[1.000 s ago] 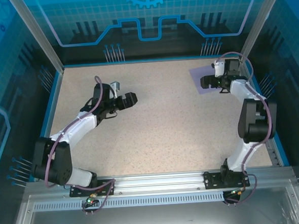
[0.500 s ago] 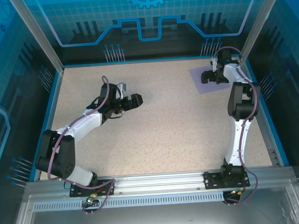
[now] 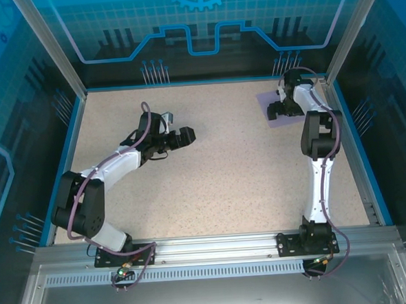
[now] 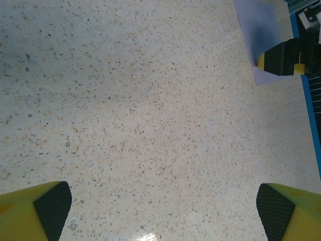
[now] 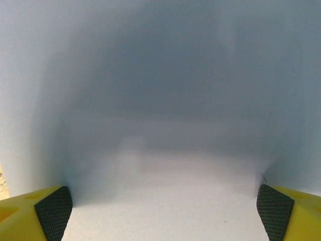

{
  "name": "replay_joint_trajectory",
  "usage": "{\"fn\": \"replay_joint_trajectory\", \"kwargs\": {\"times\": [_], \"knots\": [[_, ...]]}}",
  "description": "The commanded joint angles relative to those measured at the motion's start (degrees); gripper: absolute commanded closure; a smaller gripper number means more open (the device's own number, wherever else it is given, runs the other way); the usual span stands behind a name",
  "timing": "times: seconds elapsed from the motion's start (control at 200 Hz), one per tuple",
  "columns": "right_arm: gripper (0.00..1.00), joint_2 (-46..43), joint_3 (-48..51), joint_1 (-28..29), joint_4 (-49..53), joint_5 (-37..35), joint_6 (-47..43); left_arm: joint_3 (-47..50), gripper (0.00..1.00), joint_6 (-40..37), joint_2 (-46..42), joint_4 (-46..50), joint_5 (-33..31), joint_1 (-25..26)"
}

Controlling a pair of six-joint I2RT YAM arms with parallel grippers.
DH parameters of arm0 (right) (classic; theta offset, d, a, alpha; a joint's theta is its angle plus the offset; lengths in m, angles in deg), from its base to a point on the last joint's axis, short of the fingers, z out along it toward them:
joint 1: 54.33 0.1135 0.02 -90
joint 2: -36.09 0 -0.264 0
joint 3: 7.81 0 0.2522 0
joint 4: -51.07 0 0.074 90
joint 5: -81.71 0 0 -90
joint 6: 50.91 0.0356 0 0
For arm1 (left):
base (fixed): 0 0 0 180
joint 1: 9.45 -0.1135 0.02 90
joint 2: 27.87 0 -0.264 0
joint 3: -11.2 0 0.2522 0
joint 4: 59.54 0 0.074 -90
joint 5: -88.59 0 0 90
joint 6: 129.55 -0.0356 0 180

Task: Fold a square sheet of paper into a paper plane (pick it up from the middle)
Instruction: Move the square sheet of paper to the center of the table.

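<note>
On the table (image 3: 225, 178) lies one square sheet of paper (image 3: 263, 100); left claw (image 3: 185, 136) and right claw (image 3: 276, 112) gape.

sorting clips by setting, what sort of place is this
Probably a robot lab work cell. A speckled table is boxed in by blue printed panels and metal posts, a left arm and right arm are bolted to a rail, and a lilac sheet lies on it.

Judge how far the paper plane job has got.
Nothing folded yet: the square sheet of paper lies flat at the far right of the table. The right gripper, open, hovers close over it; the left gripper hangs open over bare table. Left: the pickup and every fold.
</note>
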Motion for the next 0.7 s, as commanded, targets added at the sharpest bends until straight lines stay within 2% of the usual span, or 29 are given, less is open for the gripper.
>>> {"fn": "replay_joint_trajectory", "kwargs": {"times": [0.0, 0.32, 0.695], "knots": [[0.01, 1.7, -1.1, 1.8, 4.1, -0.7, -1.7, -1.4, 0.01, -0.9, 0.9, 1.2, 1.8, 0.3], [0.01, -0.9, 0.2, 7.2, 5.4, 0.0, -2.5, -1.8, 0.01, -2.0, 0.8, 3.5, 2.0, 0.3], [0.01, -3.2, 3.1, 14.8, 6.7, 2.5, 1.3, -0.1, 0.01, -3.8, -2.6, 6.7, 1.9, 0.3]]}}
